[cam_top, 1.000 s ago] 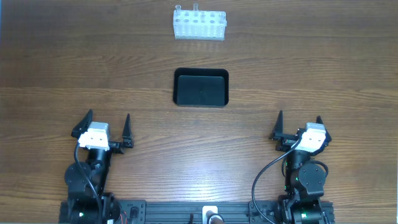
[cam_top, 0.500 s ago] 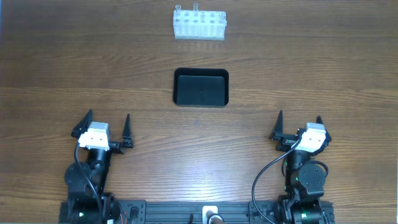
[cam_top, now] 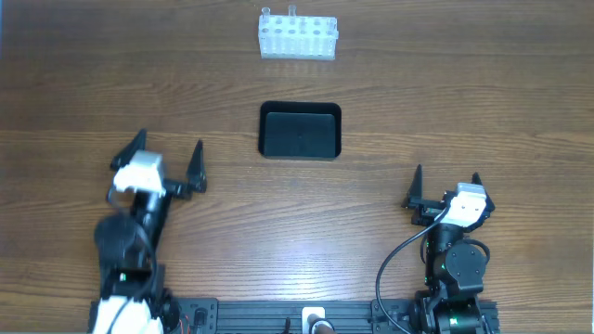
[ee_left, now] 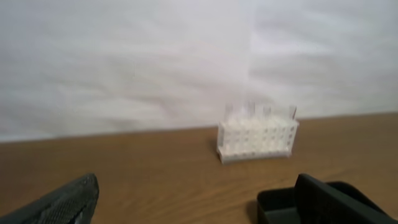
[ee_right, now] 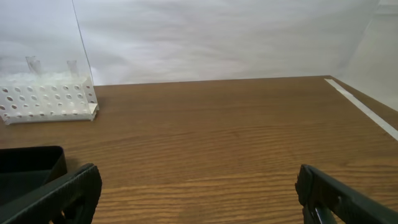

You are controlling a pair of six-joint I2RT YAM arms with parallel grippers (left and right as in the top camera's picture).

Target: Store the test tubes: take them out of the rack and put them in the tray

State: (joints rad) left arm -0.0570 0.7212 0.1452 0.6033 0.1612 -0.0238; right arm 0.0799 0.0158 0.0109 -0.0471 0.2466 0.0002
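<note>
Clear-walled and standing upright in the white rack [cam_top: 297, 39]: two test tubes [cam_top: 266, 14], both sitting in its left half. Finding that rack at the far edge of the wooden surface [cam_top: 483, 93], lying with its long axis running left to right, across both arms' line of reach. Seeing the black tray [cam_top: 300, 131] lying on the midline between the rack and the arms, well apart from the rack, with no tube in it yet.

Placing the left claw [cam_top: 170, 141] near the tray's left side, fingers spread wide and gripping nothing. Facing, from its wrist, the rack straight ahead and the tray's corner close by. Placing the right claw [cam_top: 446, 173] farther back and well off to the right, likewise gaping and carrying nothing.

Judging the left claw the nearer to the tubes, needing to go forward and somewhat rightward, past the tray's left side. Judging only the tray's rim to be standing near that path. Expecting the rack's own walls to be hemming each tube in, and so calling for a grip from above on the upright tops.

Noting a pale strip [ee_right: 360, 102] along the surface's right side, well apart from everything.
</note>
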